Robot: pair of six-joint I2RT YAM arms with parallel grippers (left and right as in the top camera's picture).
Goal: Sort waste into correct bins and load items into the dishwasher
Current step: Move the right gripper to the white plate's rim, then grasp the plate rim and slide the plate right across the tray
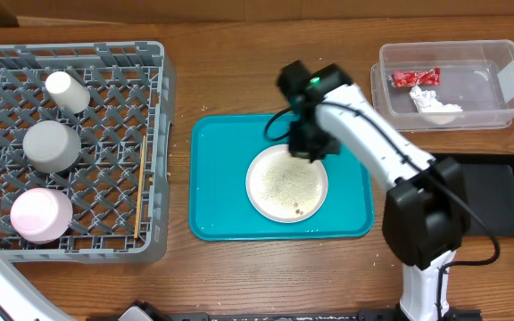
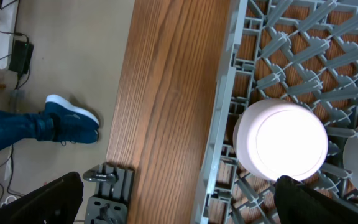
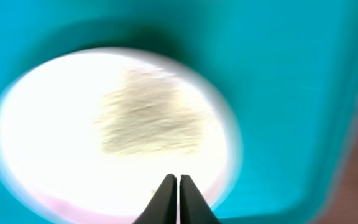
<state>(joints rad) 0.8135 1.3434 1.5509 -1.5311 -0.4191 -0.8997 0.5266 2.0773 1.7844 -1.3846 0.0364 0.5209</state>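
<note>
Right fingers (image 3: 177, 186), pressed shut and empty, hover over the far right rim of the plate (image 1: 286, 184) on the teal tray (image 1: 217, 178). Left fingers (image 2: 178, 186) gape empty beside the rack (image 2: 225, 93). A careless tilt could scatter the plate's crumbs (image 1: 286, 176).

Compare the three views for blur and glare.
Right wrist: smeared by blur, the plate washed out to white, only the fingers fairly crisp. Left wrist: sharp, though the bowl glares. Overhead: sharp except for the blurred right arm and gripper, evenly lit, soft shadows.
</note>
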